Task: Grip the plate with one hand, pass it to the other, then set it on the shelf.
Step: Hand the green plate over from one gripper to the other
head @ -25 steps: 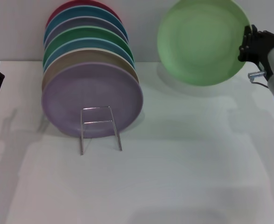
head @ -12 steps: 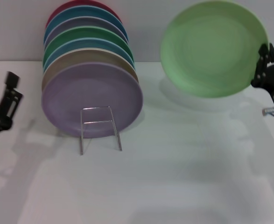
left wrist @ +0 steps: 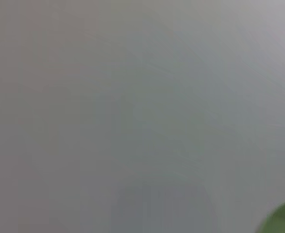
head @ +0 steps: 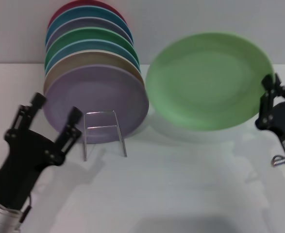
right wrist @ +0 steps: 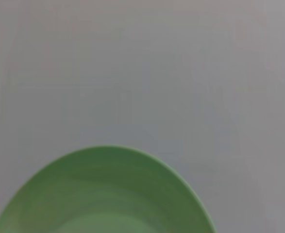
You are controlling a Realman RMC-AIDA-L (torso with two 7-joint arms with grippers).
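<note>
A bare test setup, like a robotics lab: a plain white desk [head: 181, 184] against a blank grey wall [head: 181, 14], holding only a row of coloured plates [head: 91, 73] standing in a wire rack [head: 103, 131]. No household furnishings show.

White table [head: 191, 194]: wire shelf [head: 103, 133], apparently racking stacked plates [head: 93, 92].

The right wrist view shows part of the plate [right wrist: 103, 199], pale mint-green and matte. Its curved rim arcs across the frame, and the rest of the disc is cut off at the picture's edge. Faint concentric bands mark its shallow inner face. Behind it lies a plain, featureless grey-white surface [right wrist: 142, 63]. No gripper fingers appear in this view.
</note>
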